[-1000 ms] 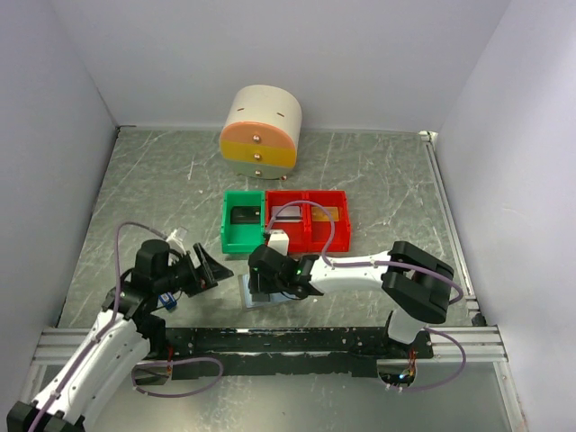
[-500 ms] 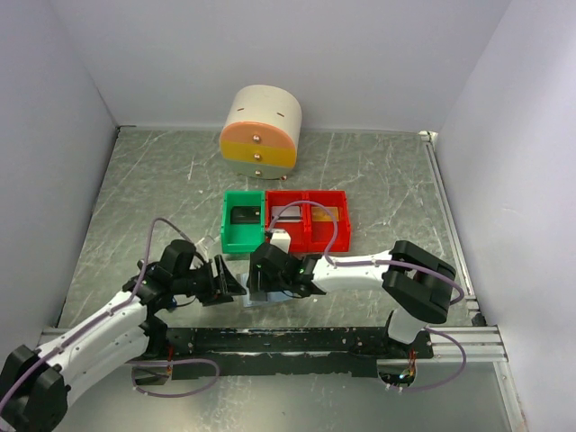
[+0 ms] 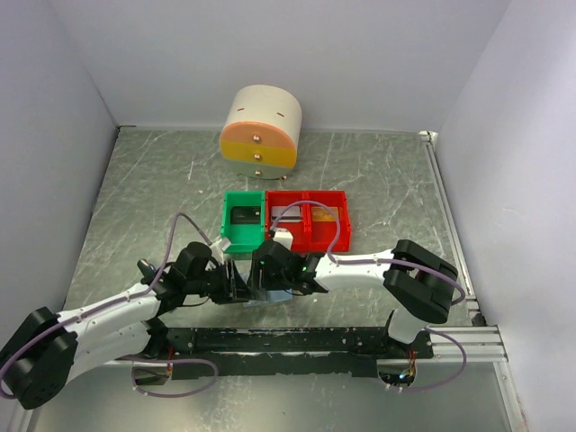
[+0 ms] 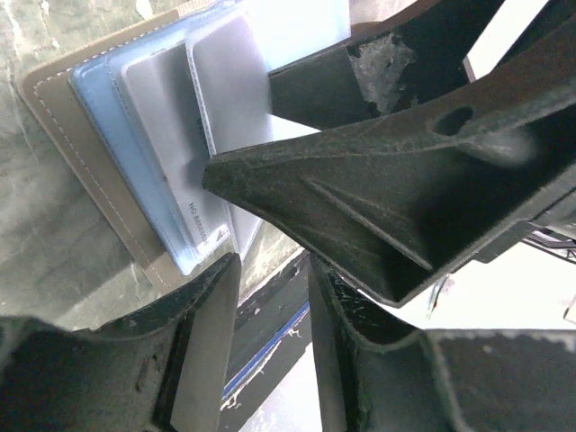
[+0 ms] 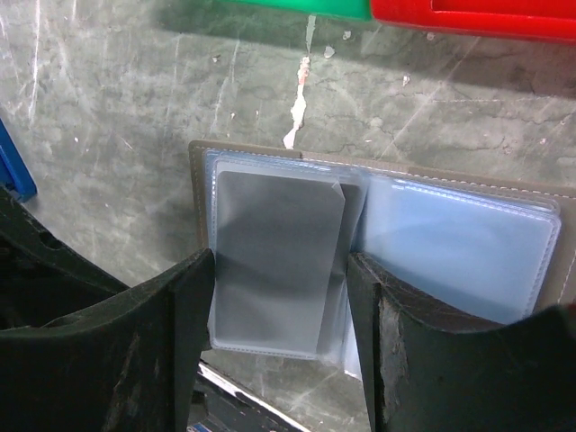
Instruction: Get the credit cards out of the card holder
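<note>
- The worktop carries the holder, which lies open at the near edge between the two arms. A sideways drag could push it off onto the rail.
- The right pincer is open, one finger on either side of the holder's left pocket. Whether its tips actually press the holder down is hard to tell. If they do not, the holder would slide with any pull.
- The left pincer is part open with nothing clamped. Its tips are just beside the holder's corner and very near the right pincer, so the two could knock together.
- If the left pincer bites pocket and plastic together, the whole holder would lift.
- A grey card sits inside the left pocket. Thin and slick, it could slip free or bring a second one out with it.
</note>
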Robot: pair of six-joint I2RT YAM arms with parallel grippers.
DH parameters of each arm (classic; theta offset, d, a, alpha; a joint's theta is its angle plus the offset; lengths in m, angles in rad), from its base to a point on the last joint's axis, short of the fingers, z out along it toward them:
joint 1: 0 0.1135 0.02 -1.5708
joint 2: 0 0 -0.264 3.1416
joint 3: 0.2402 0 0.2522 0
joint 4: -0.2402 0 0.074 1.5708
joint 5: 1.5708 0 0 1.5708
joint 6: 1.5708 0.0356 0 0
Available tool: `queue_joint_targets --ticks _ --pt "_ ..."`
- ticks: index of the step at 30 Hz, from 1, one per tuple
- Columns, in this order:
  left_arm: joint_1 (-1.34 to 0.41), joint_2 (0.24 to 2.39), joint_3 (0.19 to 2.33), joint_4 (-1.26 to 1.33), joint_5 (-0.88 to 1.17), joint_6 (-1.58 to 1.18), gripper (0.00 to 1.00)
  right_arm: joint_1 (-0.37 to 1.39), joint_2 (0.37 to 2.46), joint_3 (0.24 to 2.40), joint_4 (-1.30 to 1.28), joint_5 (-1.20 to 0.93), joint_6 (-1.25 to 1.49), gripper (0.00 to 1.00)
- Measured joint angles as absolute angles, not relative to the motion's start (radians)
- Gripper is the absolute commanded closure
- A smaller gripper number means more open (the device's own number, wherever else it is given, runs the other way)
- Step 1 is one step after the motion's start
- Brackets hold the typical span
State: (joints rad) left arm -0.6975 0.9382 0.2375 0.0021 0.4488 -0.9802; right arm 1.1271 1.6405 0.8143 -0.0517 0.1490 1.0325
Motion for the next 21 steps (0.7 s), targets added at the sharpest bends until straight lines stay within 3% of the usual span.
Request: queue_joint_targets --ticks 14,21 --pt "-0.737 0.913 0.237 -0.025 0.305 -0.980 0.47 1.121 1.636 0.807 -0.043 0.140 1.034 0.40" --pt "-0.737 0.929 0.237 -0.013 0.295 -0.981 0.52 1.120 1.631 0.796 -0.027 0.135 1.036 0.40"
